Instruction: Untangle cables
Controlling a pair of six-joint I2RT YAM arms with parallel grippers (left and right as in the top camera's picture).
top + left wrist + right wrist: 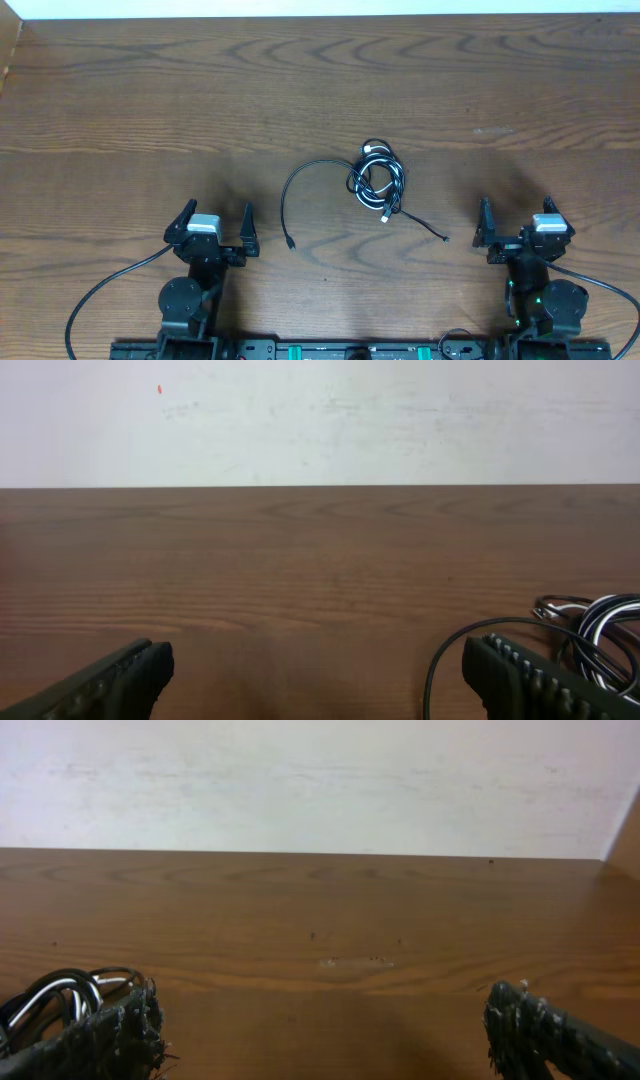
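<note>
Wooden counter (pixel 120 100) carried the cables (pixel 377 180), black and one white, tangled in a heap; left gripper (pixel 217 220) and right gripper (pixel 516 218) stood spread, both apart from them

Overhead: high, straight down on whole table (pixel 150 100). Wrist views: low, close to wood, facing far wall (pixel 320 420). Shared by all: cables (pixel 377 180).

Wooden table (pixel 150 90); tangled cables (pixel 375 180) mid-table.

Two black arms (pixel 185 295), left tool (pixel 219 210) and right tool (pixel 516 208), ribbed dark fingers (pixel 520 665), pale grey wrist blocks (pixel 203 222), thick black cords (pixel 100 290)
</note>
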